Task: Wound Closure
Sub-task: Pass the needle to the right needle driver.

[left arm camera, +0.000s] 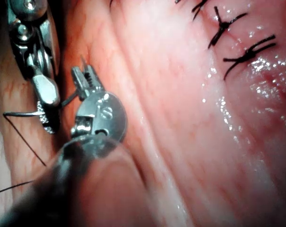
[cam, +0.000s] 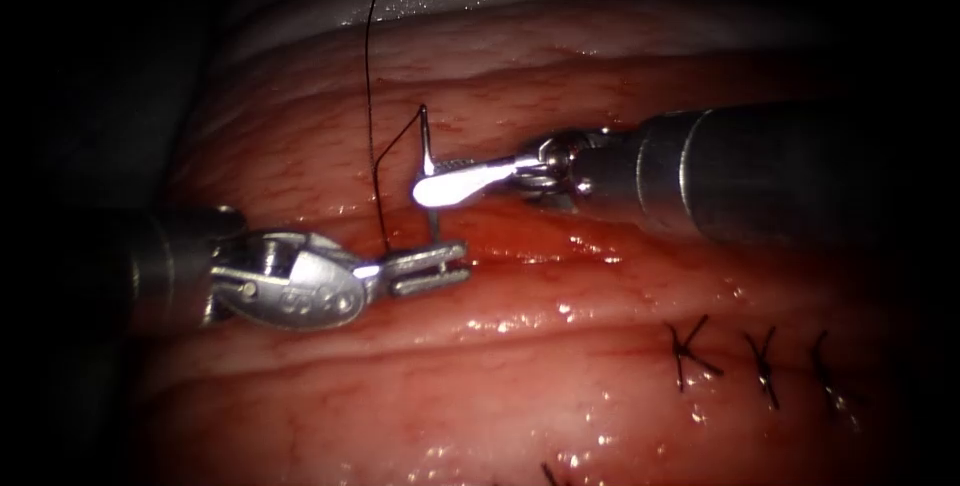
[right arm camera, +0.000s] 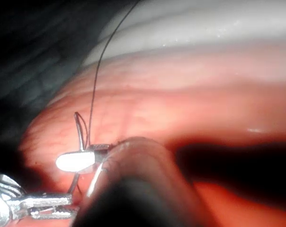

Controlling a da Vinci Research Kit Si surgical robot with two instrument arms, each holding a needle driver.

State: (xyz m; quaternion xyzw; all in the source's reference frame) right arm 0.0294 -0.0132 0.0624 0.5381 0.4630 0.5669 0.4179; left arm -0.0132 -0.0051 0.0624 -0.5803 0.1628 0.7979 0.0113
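The right arm's hand [cam: 432,178] reaches in from the right of the endoscope view and grips the curved needle [cam: 427,161] between clenched jaws, near the end where the thread joins it. That end stands up above the jaws, and the rest of the curve drops below them toward the left arm's hand [cam: 440,268].

The left arm's hand lies low over the tissue [cam: 560,386], its two jaws parted a little. The lower part of the needle meets these jaws; whether they clasp it or merely touch it cannot be told from here. In the left wrist view the same hand [left arm camera: 86,75] shows its jaws slightly apart, with the needle [left arm camera: 27,113] crossing just beside it under the right arm's hand [left arm camera: 47,113].

Black thread [cam: 368,66] runs from the needle's upper end down to the left, then rises steeply out of the top of the endoscope view. The right wrist view shows the needle [right arm camera: 79,130] standing clear of the tissue surface behind the bright jaw of the right hand [right arm camera: 76,161].

Three finished stitches [cam: 760,361] with cut ends sit well to the right, and the red fluid [cam: 540,246] glistens along the cut beside the tools.
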